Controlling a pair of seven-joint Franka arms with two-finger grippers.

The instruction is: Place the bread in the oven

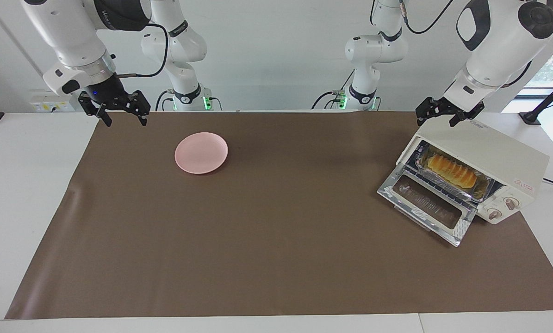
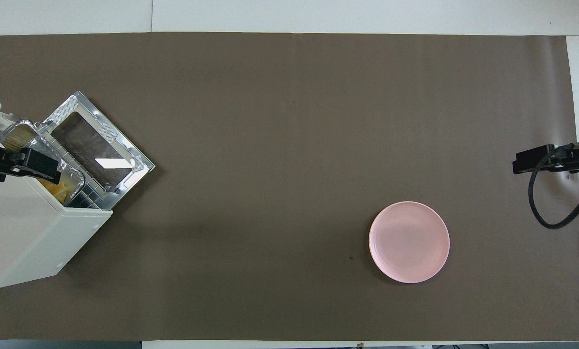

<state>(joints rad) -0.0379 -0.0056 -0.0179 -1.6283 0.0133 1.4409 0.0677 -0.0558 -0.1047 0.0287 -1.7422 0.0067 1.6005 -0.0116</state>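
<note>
The bread [image 1: 452, 170] lies in a crinkled foil tray [image 1: 482, 185] on the rack inside the cream-white oven [image 1: 489, 148], at the left arm's end of the table. The glass door [image 1: 426, 208] is dropped open. In the overhead view the oven [image 2: 23, 232] shows from above and only a bit of the bread [image 2: 61, 186] is seen. My left gripper [image 1: 436, 119] hangs open and empty just above the oven's top corner nearest the robots; it also shows in the overhead view [image 2: 23, 165]. My right gripper [image 1: 121, 118] waits open over the mat's edge, also in the overhead view [image 2: 536, 160].
An empty round pink plate [image 1: 201, 152] sits on the brown mat toward the right arm's end; it also shows in the overhead view [image 2: 409, 242]. The oven's two knobs [image 1: 503, 208] face away from the robots. A cable runs from the oven off the table.
</note>
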